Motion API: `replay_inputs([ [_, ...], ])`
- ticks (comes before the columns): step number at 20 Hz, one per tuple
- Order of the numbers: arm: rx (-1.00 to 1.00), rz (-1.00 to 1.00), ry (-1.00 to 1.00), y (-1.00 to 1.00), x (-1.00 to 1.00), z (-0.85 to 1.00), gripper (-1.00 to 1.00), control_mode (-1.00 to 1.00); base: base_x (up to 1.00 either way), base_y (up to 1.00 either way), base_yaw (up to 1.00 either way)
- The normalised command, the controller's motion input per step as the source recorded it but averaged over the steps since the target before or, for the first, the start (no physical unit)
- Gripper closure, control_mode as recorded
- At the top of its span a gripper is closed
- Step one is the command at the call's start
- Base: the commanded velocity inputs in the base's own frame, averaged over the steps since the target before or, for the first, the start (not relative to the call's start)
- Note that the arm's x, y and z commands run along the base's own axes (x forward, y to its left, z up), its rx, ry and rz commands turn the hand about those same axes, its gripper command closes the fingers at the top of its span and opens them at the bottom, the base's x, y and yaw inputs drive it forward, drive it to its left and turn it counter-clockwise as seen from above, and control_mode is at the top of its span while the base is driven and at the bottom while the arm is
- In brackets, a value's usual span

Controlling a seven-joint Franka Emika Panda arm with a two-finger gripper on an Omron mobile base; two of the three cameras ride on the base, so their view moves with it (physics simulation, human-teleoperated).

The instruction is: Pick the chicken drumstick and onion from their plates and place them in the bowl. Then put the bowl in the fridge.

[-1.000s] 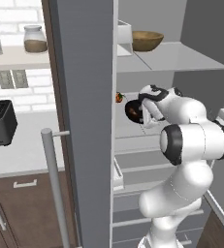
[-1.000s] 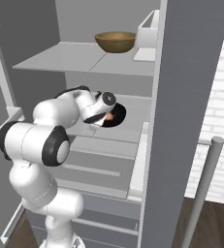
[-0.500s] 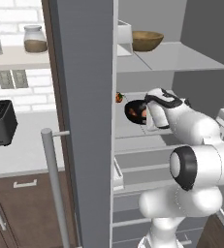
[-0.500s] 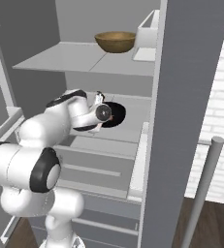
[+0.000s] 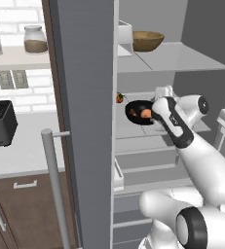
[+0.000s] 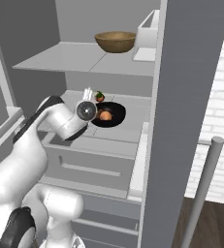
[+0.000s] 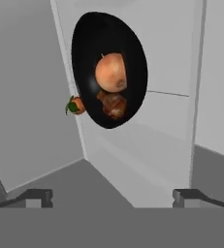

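Bowl (image 7: pixel 87 43) with onion (image 7: pixel 111 72) on fridge shelf (image 7: pixel 147 126); tool (image 7: pixel 112 196) open

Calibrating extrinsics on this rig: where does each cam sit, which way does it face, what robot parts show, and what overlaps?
Left base view: behind the arm's left, facing the open fridge; white arm rises lower right toward the black bowl.
Right base view: behind the arm's right, same shelf; arm rises lower left, bowl beyond the wrist.
Hand view: on the hand, looking along the open gripper at the bowl holding onion and chicken drumstick.
Shared: all three see the bowl; both base views see the wooden bowl above.
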Motion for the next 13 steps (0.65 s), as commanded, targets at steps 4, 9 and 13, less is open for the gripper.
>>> replay_inputs([
  [4,0.0,0.0,-0.02,-0.05,-1.0,0.56,-1.0,-1.0,0.0,0.0,0.0],
  [9,-0.04,0.0,-0.09,0.0,-0.96,0.61,-1.0,-1.0,0.0,0.0,0.0],
  [13,-0.03,0.0,0.0,0.0,-0.92,0.76,-1.0,-1.0,0.0,0.0,0.0],
])
